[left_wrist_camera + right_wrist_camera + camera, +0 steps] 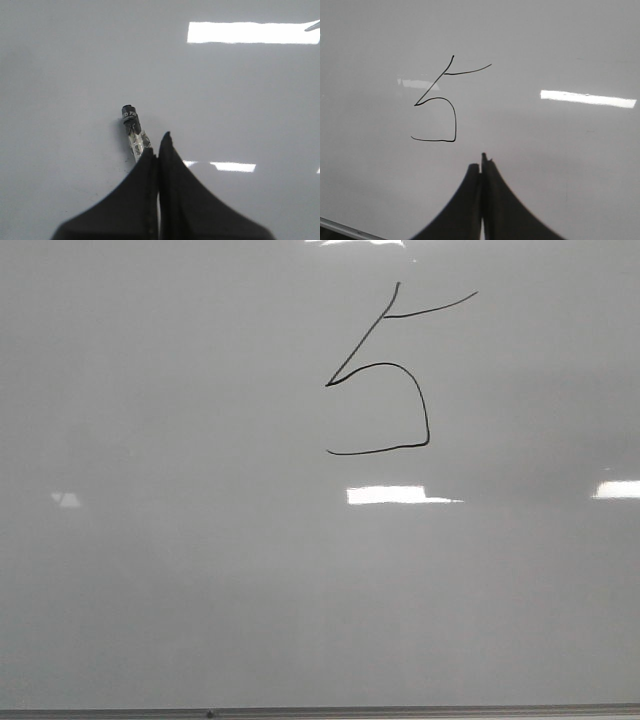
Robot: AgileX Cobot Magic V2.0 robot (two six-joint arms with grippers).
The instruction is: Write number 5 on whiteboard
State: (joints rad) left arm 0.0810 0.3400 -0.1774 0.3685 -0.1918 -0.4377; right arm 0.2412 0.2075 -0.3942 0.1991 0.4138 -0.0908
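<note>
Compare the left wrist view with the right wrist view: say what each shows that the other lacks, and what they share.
Only the left wrist view shows a marker, its black tip sticking out beyond the shut left gripper that holds it. No writing appears there.

Only the right wrist view shows the number 5, drawn in thin black line, and the shut right gripper holding nothing visible.

Both show the glossy whiteboard with bright light reflections.

Little of the room shows. Bright ceiling lights glare back as white rectangular reflections [402, 495], one mid-view and another at the right edge [618, 489], with a fainter patch to the left [66, 499]. The lighting is even, cool and grey throughout.
</note>
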